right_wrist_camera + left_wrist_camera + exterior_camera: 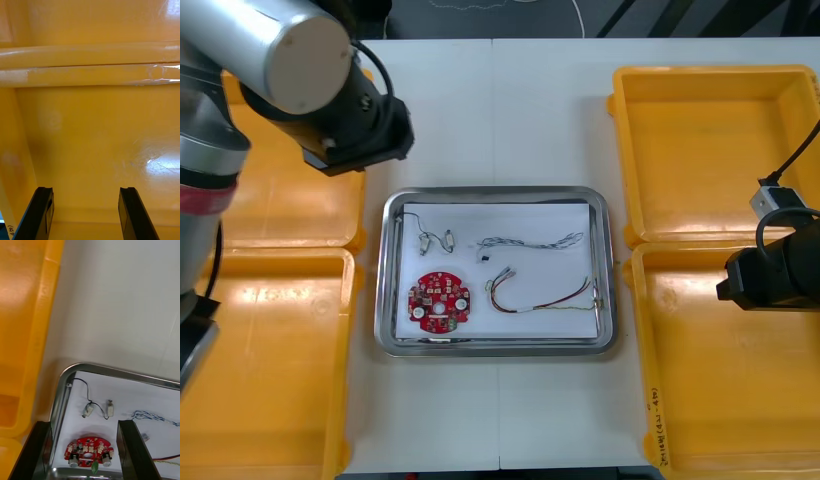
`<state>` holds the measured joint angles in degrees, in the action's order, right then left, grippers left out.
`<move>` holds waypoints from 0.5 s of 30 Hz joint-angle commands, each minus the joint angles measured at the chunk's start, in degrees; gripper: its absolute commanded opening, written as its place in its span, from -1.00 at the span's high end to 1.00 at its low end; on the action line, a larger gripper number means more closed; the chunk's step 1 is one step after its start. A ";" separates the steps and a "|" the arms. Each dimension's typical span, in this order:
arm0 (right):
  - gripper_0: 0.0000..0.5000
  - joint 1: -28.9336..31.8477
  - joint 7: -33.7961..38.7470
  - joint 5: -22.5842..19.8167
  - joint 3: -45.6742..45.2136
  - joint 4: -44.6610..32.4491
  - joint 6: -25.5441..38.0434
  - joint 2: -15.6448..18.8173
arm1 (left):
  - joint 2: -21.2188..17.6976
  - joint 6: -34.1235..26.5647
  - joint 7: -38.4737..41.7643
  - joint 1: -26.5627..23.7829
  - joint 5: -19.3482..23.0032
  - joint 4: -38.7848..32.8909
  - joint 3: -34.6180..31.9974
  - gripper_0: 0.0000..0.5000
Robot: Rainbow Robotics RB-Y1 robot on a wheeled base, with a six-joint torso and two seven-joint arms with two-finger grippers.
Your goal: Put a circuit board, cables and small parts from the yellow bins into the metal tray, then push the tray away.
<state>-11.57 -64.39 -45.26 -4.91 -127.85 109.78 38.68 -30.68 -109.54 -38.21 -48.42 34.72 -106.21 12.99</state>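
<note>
Left hand near metal tray, right hand over bin; light table.

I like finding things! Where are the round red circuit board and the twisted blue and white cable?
Round red circuit board (439, 301): front view, on its middle.
Twisted blue and white cable (530, 243): front view, midway along its length.

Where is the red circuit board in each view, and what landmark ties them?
Front view: the red circuit board lies in the metal tray, in its near corner on the robot's left.
Left wrist view: the board sits between the open fingers of the left pincer, inside the tray's rim.
Right wrist view: the open right pincer faces a yellow bin instead.
Shared landmark: two small metal parts on a black cable beside the board.
</note>
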 commanded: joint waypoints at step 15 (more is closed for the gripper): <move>-1.00 0.49 1.90 -0.18 -1.77 -1.61 0.22 -0.44 | -15.81 -0.46 -13.73 7.90 10.72 -2.69 -11.85 -1.00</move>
<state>-11.54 -64.39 -45.26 -4.99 -127.86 109.78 38.67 -44.62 -109.58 -40.99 -45.19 45.06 -106.23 7.02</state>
